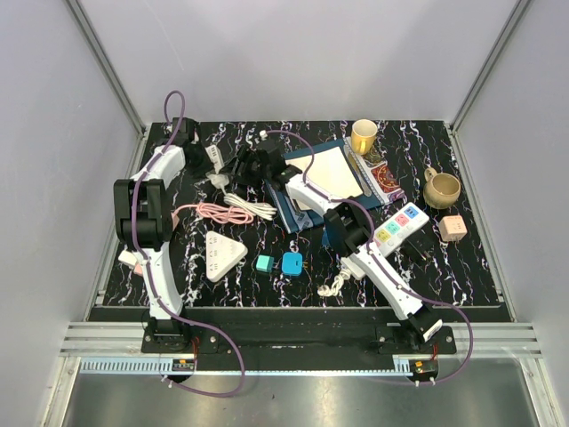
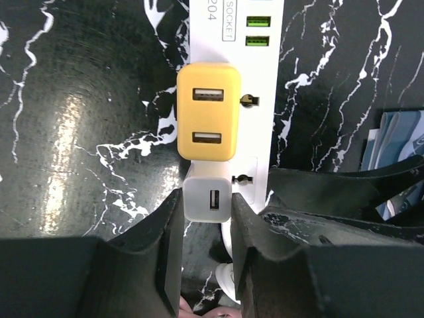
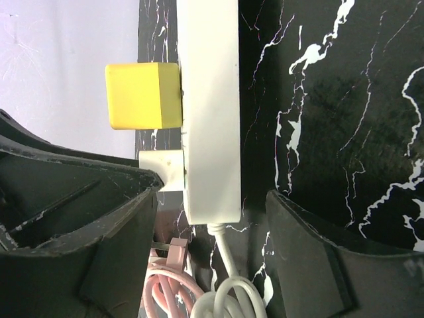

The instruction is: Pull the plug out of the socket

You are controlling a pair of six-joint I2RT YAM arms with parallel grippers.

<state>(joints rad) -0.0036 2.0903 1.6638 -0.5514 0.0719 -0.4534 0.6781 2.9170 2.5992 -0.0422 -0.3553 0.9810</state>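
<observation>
A white power strip (image 2: 265, 79) lies at the back left of the table (image 1: 213, 160). A yellow USB plug (image 2: 207, 112) and a smaller white USB plug (image 2: 207, 199) sit in its sockets. My left gripper (image 2: 207, 202) is shut on the white plug, one finger pressed against each side. In the right wrist view the strip (image 3: 209, 99) shows edge-on, with the yellow plug (image 3: 142, 96) and the white plug (image 3: 162, 169) sticking out to the left. My right gripper (image 3: 212, 195) is open astride the strip's cable end, with a gap on the right side.
A coiled pink cable (image 1: 222, 213) and a white cable (image 1: 252, 206) lie just in front of the strip. A white triangular socket (image 1: 222, 253), a teal cube (image 1: 264, 263), a blue cube (image 1: 292, 263), a colourful strip (image 1: 402, 227), books (image 1: 324, 178) and two mugs (image 1: 442, 189) are nearby.
</observation>
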